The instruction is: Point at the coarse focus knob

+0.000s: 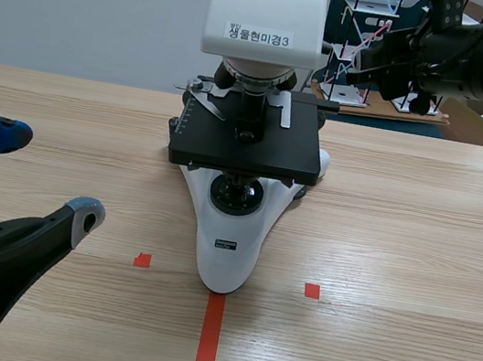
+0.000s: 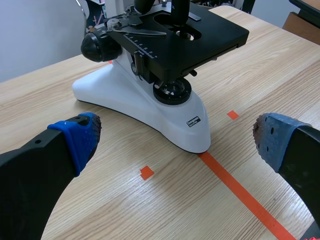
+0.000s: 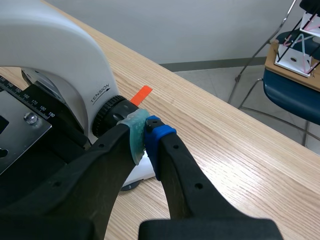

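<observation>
Two pads (image 3: 134, 136) of R gripper (image 3: 145, 135) pressed together, tips touching knob (image 3: 111, 114) on microscope (image 1: 226, 243) side. L gripper (image 1: 48, 174) spread wide, well above table (image 1: 413, 265), apart from microscope foot.

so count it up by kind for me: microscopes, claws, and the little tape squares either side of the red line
microscope: 1
claws: 2, the left claw and the right claw
tape squares: 2
total: 5

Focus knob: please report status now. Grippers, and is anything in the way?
Right gripper shut, at the knob on the microscope side. Left gripper open, well above the table, off the front left of the microscope. Nothing in the way.
</observation>
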